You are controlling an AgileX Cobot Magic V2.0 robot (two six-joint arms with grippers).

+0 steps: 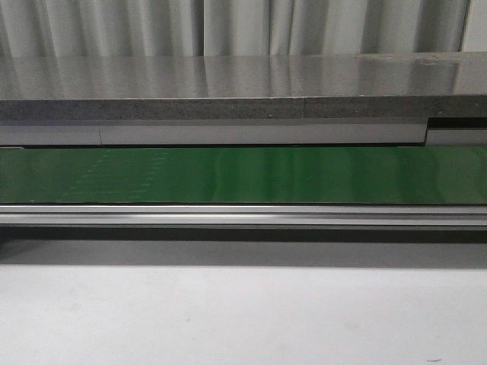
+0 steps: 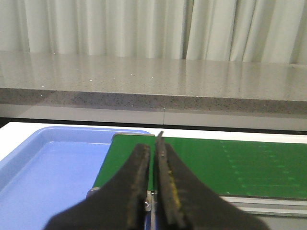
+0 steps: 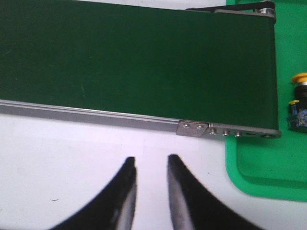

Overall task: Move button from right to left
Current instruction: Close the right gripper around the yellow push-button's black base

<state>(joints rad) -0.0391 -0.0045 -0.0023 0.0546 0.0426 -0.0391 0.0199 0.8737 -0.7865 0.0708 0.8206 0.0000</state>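
Two arms wait at either end of a green belt [image 1: 243,175], and both of them are mine; the right gripper [image 3: 150,165] hangs over bare white table [image 3: 62,158] just short of the belt's near rail, its fingers parted by a narrow gap and holding nothing, I judge because the pick has not yet begun; the button [image 3: 299,82], a yellow cap on a dark body, lies in a green tray [image 3: 249,167] just past the belt's right end, at the very edge of my right wrist's view and partly cut off by it, so whether it stands upright or lies tipped I cannot say; a small dark piece at its side is part [image 3: 298,115] of its own body, too cropped to name; the left gripper [image 2: 152,158] is pressed closed, fingertips all but touching, empty, aimed down the line where the belt's left end meets a blue tray [image 2: 29,158], which I take to be the receiving side; from the front view neither arm nor button shows, only the belt running bare below a grey stone counter [image 1: 243,84]; my reading is that the job stands at its very start, and the right arm's next call is to swing out toward the green tray.
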